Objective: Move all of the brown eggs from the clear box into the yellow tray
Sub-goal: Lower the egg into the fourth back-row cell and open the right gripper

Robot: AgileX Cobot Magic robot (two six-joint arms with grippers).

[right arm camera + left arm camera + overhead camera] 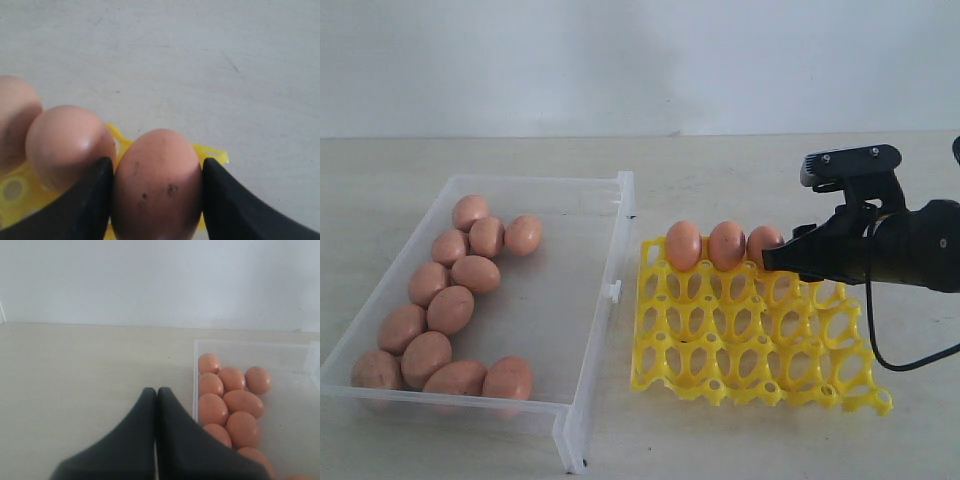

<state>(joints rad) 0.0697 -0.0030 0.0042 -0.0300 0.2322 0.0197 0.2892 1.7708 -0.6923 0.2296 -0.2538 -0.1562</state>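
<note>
The right gripper [156, 167] pinches a speckled brown egg [763, 240] in the far row of the yellow tray [750, 350], right of three eggs [683, 245] seated there. The other brown eggs [450, 309] lie along the left side of the clear box [623, 215]. The left gripper [156, 390] hangs just left of it, fingers pressed together

**Counter and the items it is carrying**

A pale beige counter [740, 160] is carrying two items directly on its surface. The clear box [560, 300] is lying flat on the left. The yellow tray [740, 350] is sitting just beside it on the right, their facing edges running roughly parallel.
</note>
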